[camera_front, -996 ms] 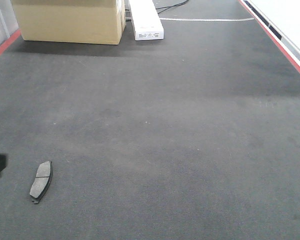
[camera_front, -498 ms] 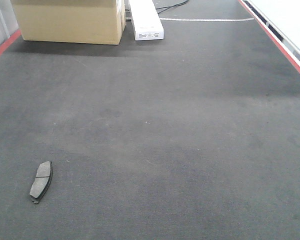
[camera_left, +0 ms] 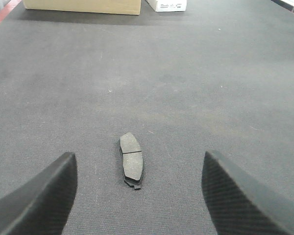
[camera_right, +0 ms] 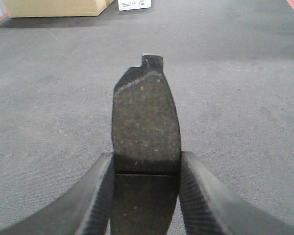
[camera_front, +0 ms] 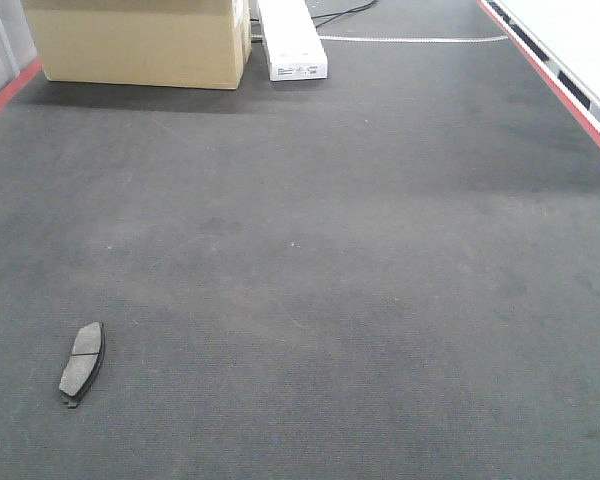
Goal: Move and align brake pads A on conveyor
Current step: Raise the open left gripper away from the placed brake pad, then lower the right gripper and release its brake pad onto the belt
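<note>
One dark grey brake pad (camera_front: 81, 363) lies flat on the dark conveyor belt (camera_front: 330, 250) at the front left. In the left wrist view the same pad (camera_left: 131, 159) lies on the belt ahead of my left gripper (camera_left: 137, 196), which is wide open and empty, a little behind the pad. My right gripper (camera_right: 146, 188) is shut on a second brake pad (camera_right: 145, 120), gripped at its middle groove and held above the belt, its end tab pointing away. Neither gripper shows in the front view. The other pads are out of view.
A cardboard box (camera_front: 140, 40) and a white box (camera_front: 292, 40) stand at the far end of the belt. Red side rails run along the left edge (camera_front: 5, 92) and the right edge (camera_front: 570, 100).
A dark shape at the front view's left edge a second ago has gone out of view. The pad on the belt has not moved.
</note>
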### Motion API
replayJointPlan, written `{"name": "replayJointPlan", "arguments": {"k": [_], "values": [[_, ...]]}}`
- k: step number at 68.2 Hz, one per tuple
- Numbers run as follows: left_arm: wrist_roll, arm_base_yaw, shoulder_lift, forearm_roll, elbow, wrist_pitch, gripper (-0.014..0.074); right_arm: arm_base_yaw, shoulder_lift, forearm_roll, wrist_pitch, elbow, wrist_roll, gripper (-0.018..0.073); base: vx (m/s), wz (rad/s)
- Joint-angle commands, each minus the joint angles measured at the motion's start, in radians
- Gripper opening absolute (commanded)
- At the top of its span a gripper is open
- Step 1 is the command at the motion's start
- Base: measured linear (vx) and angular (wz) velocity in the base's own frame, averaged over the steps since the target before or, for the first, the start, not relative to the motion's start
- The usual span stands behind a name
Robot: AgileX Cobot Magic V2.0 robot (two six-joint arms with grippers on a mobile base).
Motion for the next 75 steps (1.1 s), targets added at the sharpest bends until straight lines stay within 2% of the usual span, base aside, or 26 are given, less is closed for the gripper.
{"name": "replayJointPlan", "arguments": {"k": [1, 43, 56, 75], "values": [[-0.002, -0.005, 0.011, -0.005, -0.025, -0.063, 0.0512, -0.007, 0.009, -0.005, -0.095, -0.029, -0.005, -0.0007, 0.0, 0.0], [-0.002, -0.004, 0.012, -0.005, -0.025, -0.063, 0.0512, -0.007, 0.035, -0.005, -0.112, -0.03, -0.002, -0.0006, 0.0, 0.0], [-0.002, -0.004, 0.012, -0.005, -0.025, -0.063, 0.0512, -0.007, 0.251, 0.055, -0.133, -0.068, 0.051, -0.0003, 0.0, 0.0], [-0.002, -0.004, 0.012, -0.005, -0.025, -0.063, 0.0512, -0.007, 0.713, -0.04, -0.193, -0.233, 0.05, 0.0008, 0.0, 0.0]]}}
